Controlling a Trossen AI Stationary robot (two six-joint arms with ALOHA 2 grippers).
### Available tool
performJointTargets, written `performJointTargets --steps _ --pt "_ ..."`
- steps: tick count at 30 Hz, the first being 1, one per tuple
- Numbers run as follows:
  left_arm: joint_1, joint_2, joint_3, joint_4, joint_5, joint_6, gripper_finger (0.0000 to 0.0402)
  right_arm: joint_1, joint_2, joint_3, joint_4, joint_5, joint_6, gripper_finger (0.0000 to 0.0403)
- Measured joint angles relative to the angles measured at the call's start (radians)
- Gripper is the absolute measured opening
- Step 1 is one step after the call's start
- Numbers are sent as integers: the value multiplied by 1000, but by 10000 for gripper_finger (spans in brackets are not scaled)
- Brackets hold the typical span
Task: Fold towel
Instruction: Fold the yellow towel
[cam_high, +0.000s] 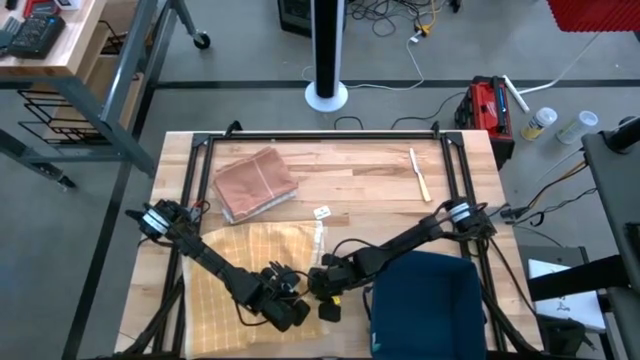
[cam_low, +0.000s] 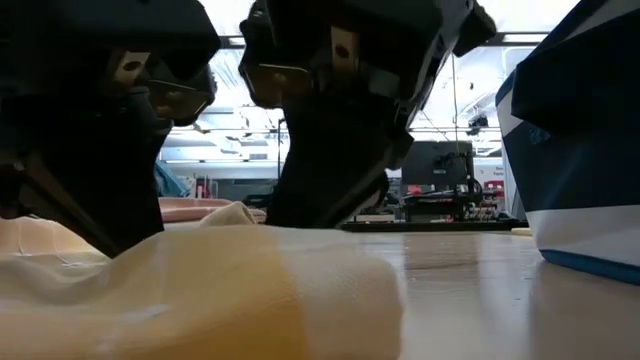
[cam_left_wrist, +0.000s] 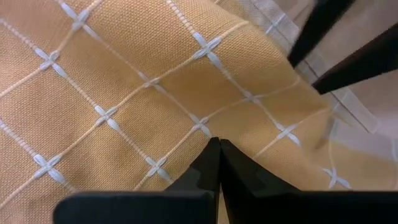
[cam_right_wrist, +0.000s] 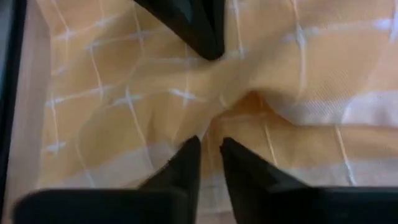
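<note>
A yellow towel (cam_high: 245, 270) with a white check lies rumpled on the near left part of the wooden table (cam_high: 360, 175); in the low view it shows as a soft hump (cam_low: 200, 290). My left gripper (cam_high: 290, 306) is shut at the towel's near right part (cam_left_wrist: 217, 144). Right beside it, my right gripper (cam_high: 322, 290) points down at a raised ridge of the same towel. Its fingers stand a little apart (cam_right_wrist: 209, 148), and the left gripper's finger (cam_right_wrist: 193, 25) shows just beyond them. My left gripper's shut fingertips meet the yellow towel (cam_left_wrist: 214, 132), slanting down from above. The cloth lies smooth around the tips. Whether they hold any of it, one layer or several, I cannot tell. The towel lies slack on the table around them. My right gripper's open fingertips (cam_right_wrist: 186, 155) stand at a ridge of the towel (cam_right_wrist: 249, 102); whether they touch it I cannot tell.
A pink folded towel (cam_high: 256, 184) lies at the far left. A dark blue fabric bin (cam_high: 430, 300) fills the near right and stands high in the low view (cam_low: 575, 150). A light-handled tool (cam_high: 418, 172) and a small white tag (cam_high: 322, 212) lie on the wood. Black rails (cam_high: 455, 170) frame the table.
</note>
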Motion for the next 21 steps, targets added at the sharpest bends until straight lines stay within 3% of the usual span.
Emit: performJointTargets --steps 11,21 --pt "-11 2 -3 2 -8 15 0 0 11 0 127 -143 18 188" --pt "-12 2 -4 6 -11 19 0 -8 32 0 161 -86 47 212"
